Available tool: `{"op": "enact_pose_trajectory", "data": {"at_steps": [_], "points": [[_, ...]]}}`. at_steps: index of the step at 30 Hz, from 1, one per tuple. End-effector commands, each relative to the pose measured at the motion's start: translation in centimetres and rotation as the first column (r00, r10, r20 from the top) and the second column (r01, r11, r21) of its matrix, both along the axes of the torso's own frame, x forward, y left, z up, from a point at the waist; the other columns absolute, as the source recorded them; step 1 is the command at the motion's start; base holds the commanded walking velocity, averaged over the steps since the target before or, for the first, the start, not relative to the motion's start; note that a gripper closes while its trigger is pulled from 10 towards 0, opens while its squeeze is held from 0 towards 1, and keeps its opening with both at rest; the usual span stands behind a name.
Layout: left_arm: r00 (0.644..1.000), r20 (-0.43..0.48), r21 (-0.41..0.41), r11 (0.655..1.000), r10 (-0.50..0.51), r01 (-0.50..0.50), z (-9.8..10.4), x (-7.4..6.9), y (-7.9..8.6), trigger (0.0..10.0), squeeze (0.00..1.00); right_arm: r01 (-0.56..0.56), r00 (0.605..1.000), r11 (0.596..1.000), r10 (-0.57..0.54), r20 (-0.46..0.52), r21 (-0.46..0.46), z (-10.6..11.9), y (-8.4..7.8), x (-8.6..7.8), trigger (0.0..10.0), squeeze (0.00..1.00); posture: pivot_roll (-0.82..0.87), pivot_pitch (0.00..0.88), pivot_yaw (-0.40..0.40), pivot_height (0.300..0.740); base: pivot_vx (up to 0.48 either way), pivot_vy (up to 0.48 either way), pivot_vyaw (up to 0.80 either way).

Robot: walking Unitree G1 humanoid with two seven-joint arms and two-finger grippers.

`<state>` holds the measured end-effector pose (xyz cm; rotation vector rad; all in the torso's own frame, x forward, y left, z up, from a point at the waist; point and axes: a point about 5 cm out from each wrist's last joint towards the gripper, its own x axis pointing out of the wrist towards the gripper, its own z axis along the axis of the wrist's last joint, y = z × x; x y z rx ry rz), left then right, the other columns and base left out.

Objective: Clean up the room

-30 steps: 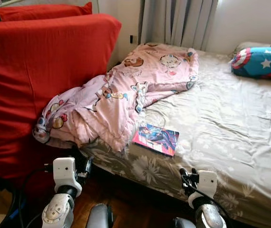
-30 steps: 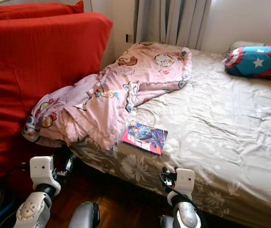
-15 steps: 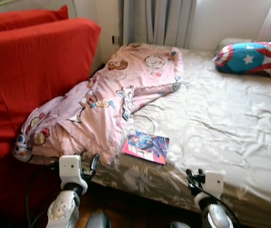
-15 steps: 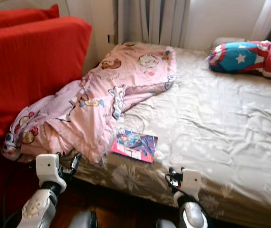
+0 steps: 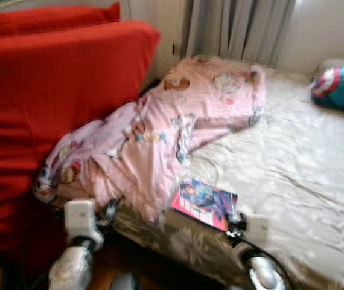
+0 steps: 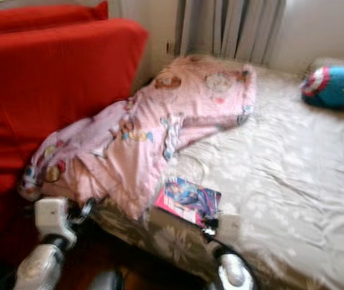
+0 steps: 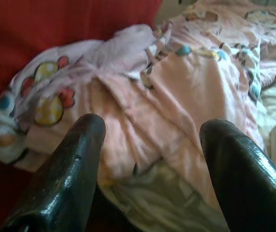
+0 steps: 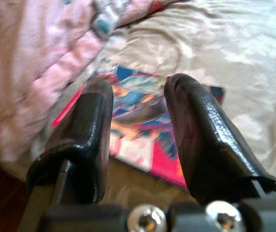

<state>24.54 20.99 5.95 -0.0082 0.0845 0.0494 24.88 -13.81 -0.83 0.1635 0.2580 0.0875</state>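
A colourful comic book lies flat on the bed near its front edge, beside the hanging corner of a pink cartoon-print blanket. My right gripper is at the book's near right corner; the right wrist view looks at the comic book past the open right gripper, which holds nothing. My left gripper is low at the bed's front edge under the blanket's drooping end. The left gripper is open, facing the blanket. The head views are blurred.
The bed has a beige flowered sheet. A red upholstered block stands close on the left, against the blanket. A blue and red star pillow lies at the bed's far right. Curtains hang behind. Dark wooden floor lies below.
The whole view has swung and blurred, so the camera moved. My right gripper has come up and forward, close to the book's near corner. The left gripper stays low by the blanket.
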Motion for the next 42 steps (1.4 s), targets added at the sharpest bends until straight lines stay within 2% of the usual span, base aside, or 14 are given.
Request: {"op": "enact_pose_trajectory", "data": {"at_steps": [1,6,8,11,12,13,19,25,33,34,36,37,42], "points": [[0.999,0.010,-0.022,0.999,-0.036,0.036,0.2,0.4,-1.2,10.0,0.00,0.054,0.998,0.998,-0.055,-0.027,-0.021,-0.5,-1.6,-0.5,10.0,0.00,0.07,0.000,-0.049,0.606,0.341,0.000,0.00],[0.999,0.012,-0.024,0.999,-0.038,0.038,0.2,0.4,-1.2,10.0,0.00,0.095,0.994,0.995,-0.097,-0.054,-0.028,-0.8,-2.3,-0.4,10.0,0.00,0.07,0.000,-0.048,0.606,0.335,0.000,0.00],[0.999,0.013,-0.026,0.999,-0.039,0.039,0.3,0.4,-1.2,10.0,0.00,0.127,0.987,0.991,-0.131,-0.091,-0.041,-1.1,-2.7,-0.3,10.0,0.00,0.07,0.000,-0.048,0.606,0.000,0.000,0.00],[0.999,0.013,-0.026,0.999,-0.040,0.041,0.3,0.4,-1.2,10.0,0.00,0.137,0.985,0.990,-0.139,-0.097,-0.032,-1.1,-2.8,-0.2,10.0,0.00,0.07,0.000,-0.049,0.606,0.000,0.000,0.00],[0.999,0.012,-0.025,0.999,-0.047,0.047,0.3,0.5,-1.3,10.0,0.00,0.160,0.981,0.987,-0.159,-0.111,-0.002,-1.1,-3.1,0.1,10.0,0.87,0.07,0.000,-0.047,0.606,0.000,0.000,0.00],[0.999,0.012,-0.025,0.999,-0.048,0.048,0.3,0.5,-1.3,10.0,0.00,0.175,0.977,0.984,-0.172,-0.121,0.012,-1.1,-3.3,0.3,10.0,1.00,0.07,0.000,-0.047,0.606,0.000,0.000,0.00],[0.998,0.013,-0.023,0.998,-0.056,0.056,0.7,0.5,-1.2,10.0,0.00,0.248,0.952,0.967,-0.232,-0.200,0.059,-1.0,-4.1,1.7,10.0,1.00,0.08,0.023,-0.037,0.606,0.000,0.000,0.00],[0.998,0.021,-0.020,0.998,-0.066,0.066,1.2,0.4,-1.2,10.0,0.00,0.268,0.937,0.958,-0.235,-0.259,0.099,-0.8,-3.7,2.7,10.0,1.00,0.11,0.057,-0.031,0.606,0.000,0.000,0.00],[0.995,0.040,-0.007,0.996,-0.089,0.090,2.4,0.9,-1.2,10.0,0.00,0.275,0.921,0.959,-0.243,-0.305,0.069,-0.3,-3.5,4.0,10.0,1.00,0.13,0.112,-0.030,0.606,0.000,0.000,0.00],[0.995,0.041,-0.002,0.996,-0.094,0.094,2.7,1.0,-1.1,10.0,0.00,0.272,0.916,0.961,-0.240,-0.322,0.056,-0.3,-3.5,4.0,10.0,0.59,0.13,0.130,-0.031,0.606,0.000,0.000,0.00],[0.995,0.042,0.000,0.995,-0.095,0.095,2.8,1.0,-1.1,10.0,0.00,0.272,0.914,0.961,-0.240,-0.328,0.053,-0.4,-3.5,4.0,10.0,0.59,0.13,0.135,-0.031,0.606,0.000,0.000,0.00],[0.994,0.035,0.026,0.994,-0.105,0.105,3.0,0.9,-1.0,10.0,0.00,0.273,0.912,0.961,-0.240,-0.334,0.053,-0.4,-3.5,4.0,10.0,0.00,0.14,0.152,-0.032,0.606,0.000,0.000,0.00],[0.993,0.042,0.032,0.994,-0.106,0.105,3.8,-0.1,-0.7,10.0,0.00,0.276,0.907,0.960,-0.246,-0.343,0.042,-0.5,-3.9,4.0,10.0,0.00,0.16,0.208,-0.031,0.606,0.000,0.000,0.00]]}}
